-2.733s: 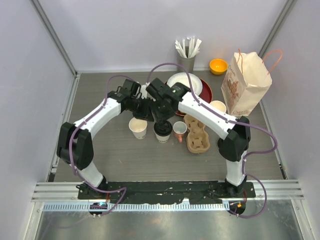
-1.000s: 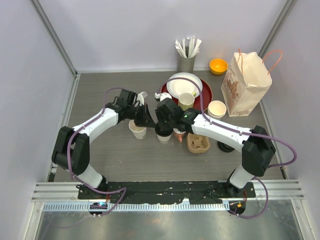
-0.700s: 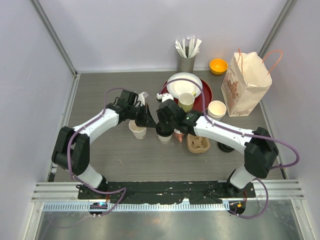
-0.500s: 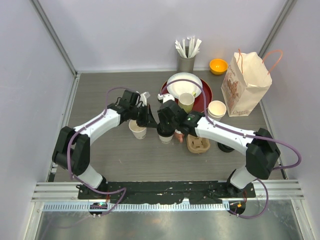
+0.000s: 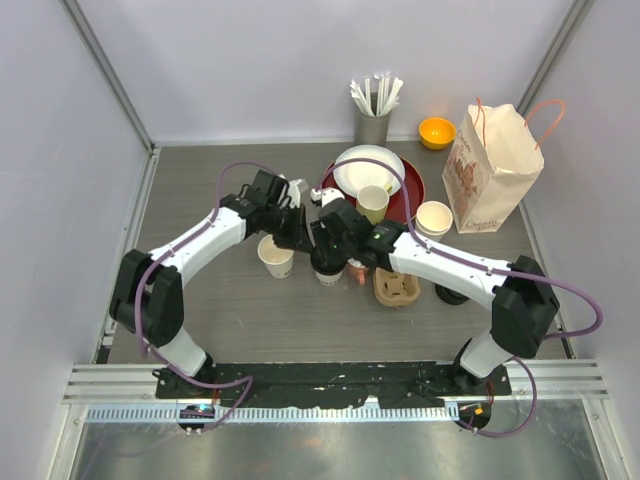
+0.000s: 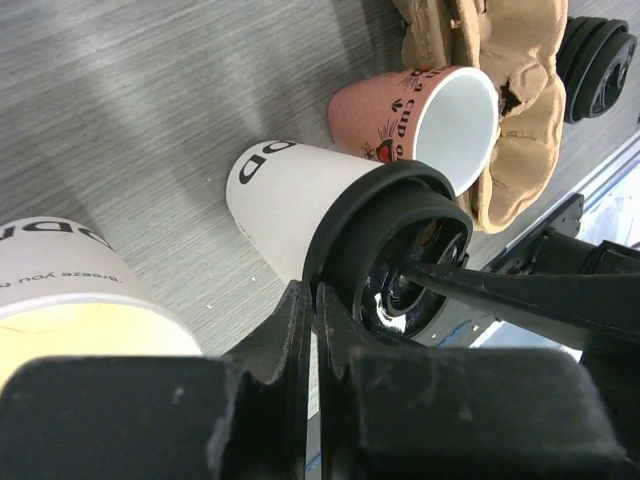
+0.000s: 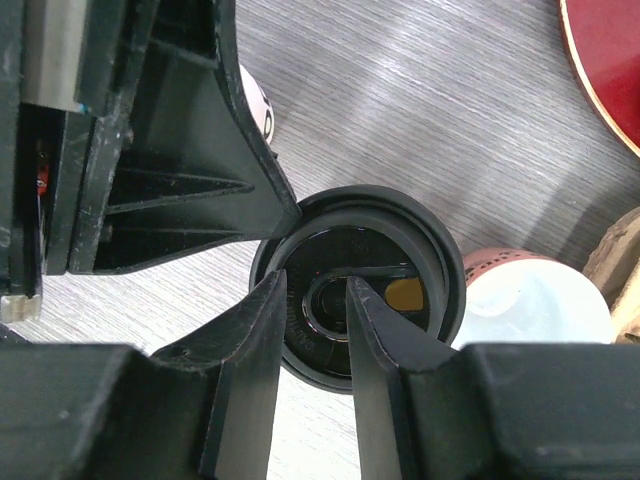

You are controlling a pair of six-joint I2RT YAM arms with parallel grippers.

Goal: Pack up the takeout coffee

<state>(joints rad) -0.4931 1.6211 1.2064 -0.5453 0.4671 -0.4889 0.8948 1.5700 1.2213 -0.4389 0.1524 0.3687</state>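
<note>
**White Shells, Black Joints, Purple Cables**

Both arms are bolted to the black mounting plate (image 5: pixel 330 378). The left arm (image 5: pixel 198 241) and right arm (image 5: pixel 440 262) wear glossy white link shells between black joint housings. A purple cable (image 5: pixel 222 182) loops along each. Farthest from the plate, matte black fingers (image 7: pixel 240 400) taper to flat wedges.

From above, the right gripper (image 5: pixel 328 243) hides most of the lidded cup (image 5: pixel 327 273); the left wrist view crops the open cup (image 6: pixel 60 285).
</note>
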